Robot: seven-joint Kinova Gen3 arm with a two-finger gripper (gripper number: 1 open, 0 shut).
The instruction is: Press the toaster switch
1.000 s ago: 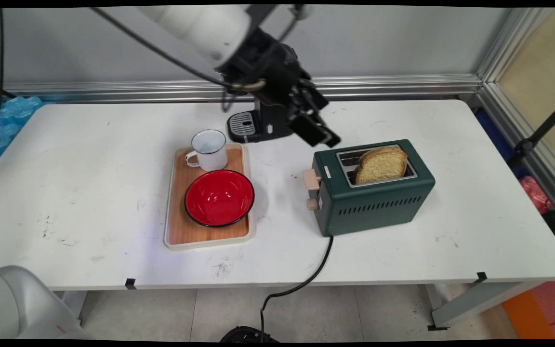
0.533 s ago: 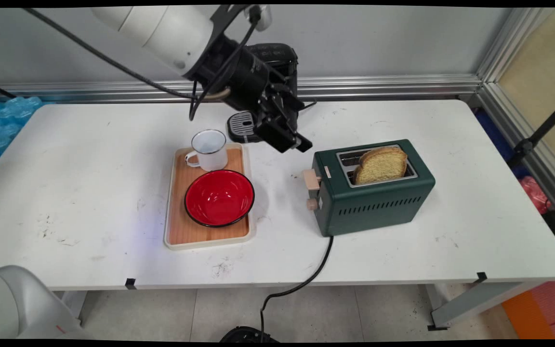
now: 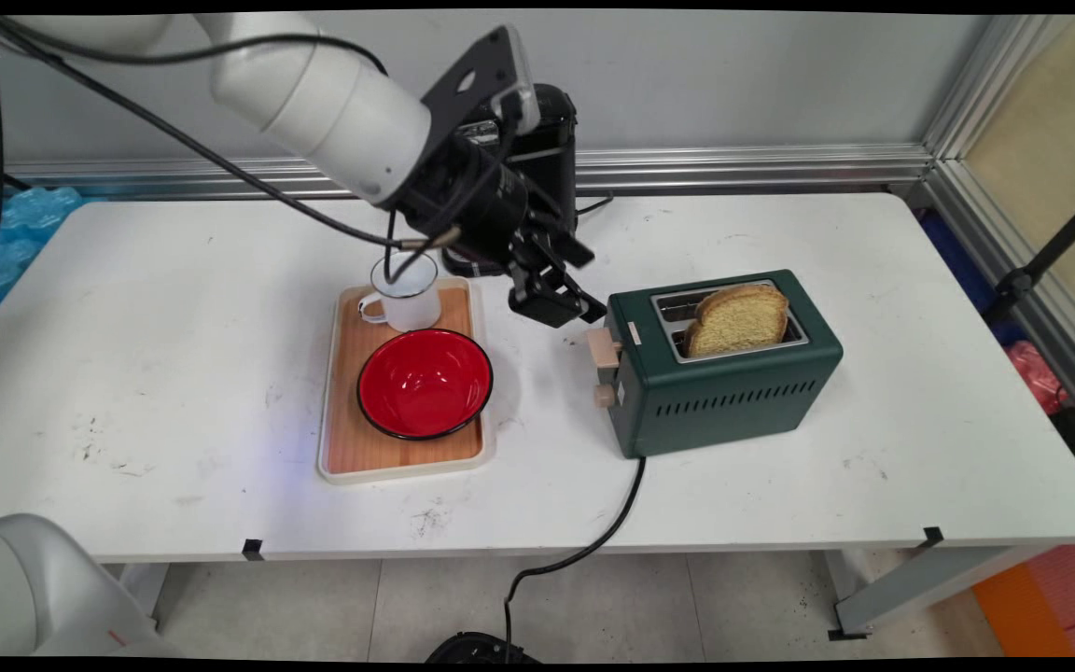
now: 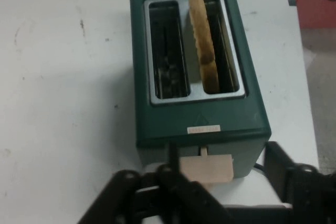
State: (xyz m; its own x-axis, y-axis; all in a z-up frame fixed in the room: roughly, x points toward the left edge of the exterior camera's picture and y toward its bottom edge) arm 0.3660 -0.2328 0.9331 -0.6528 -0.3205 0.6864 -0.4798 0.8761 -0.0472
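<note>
One slice of bread is seen standing in the near slot of a green toaster, whose beige lever is framed between the spread fingers of the gripper. The gripper is held just beside the lever end of the toaster, not touching it. To its left, a white mug and a red bowl are set on a wooden tray, and a black coffee machine is partly hidden behind the arm.

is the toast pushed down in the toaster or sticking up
Sticking up. The bread slice stands well above the top of the green toaster, in one slot; the other slot is empty.
</note>
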